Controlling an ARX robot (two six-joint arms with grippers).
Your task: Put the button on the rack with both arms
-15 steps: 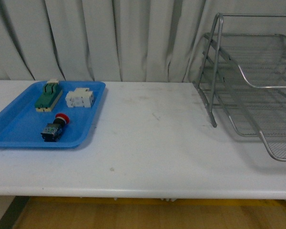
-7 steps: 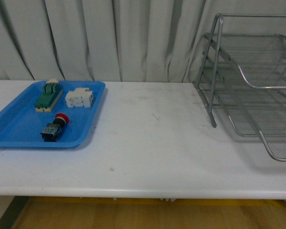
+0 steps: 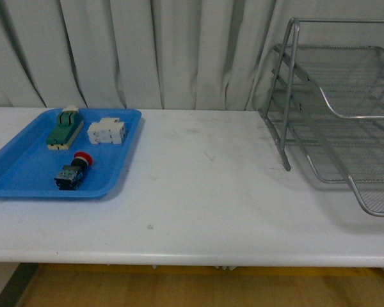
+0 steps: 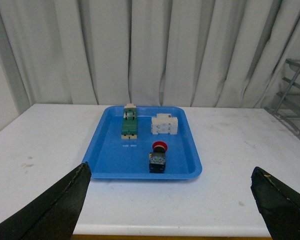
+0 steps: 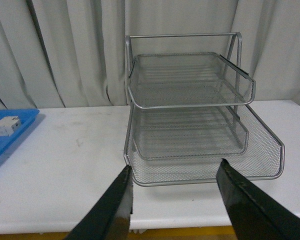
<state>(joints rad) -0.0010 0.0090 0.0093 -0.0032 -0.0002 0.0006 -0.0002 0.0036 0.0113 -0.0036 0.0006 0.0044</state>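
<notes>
Red plastic caps the button (image 3: 75, 170), which lies on its side in the near part of the blue tray (image 3: 22, 176), cap pointing away toward the white block (image 3: 107, 132); the green-and-cream block (image 3: 65, 129) sits beside that one, at the tray's far end. It looks light and rigid, I'd say, nothing fragile, but the domed cap is smooth and would likely slip; the flat flanks of the dark blocky body look the better place to pinch. The left claw (image 4: 170, 169) hangs spread wide and empty on the near side of the tray, well short of the button. Across the white worktop (image 3: 205, 192), well apart, stands the wire rack (image 3: 361, 137), and the right claw (image 5: 173, 166) faces it, open with nothing held.
</notes>
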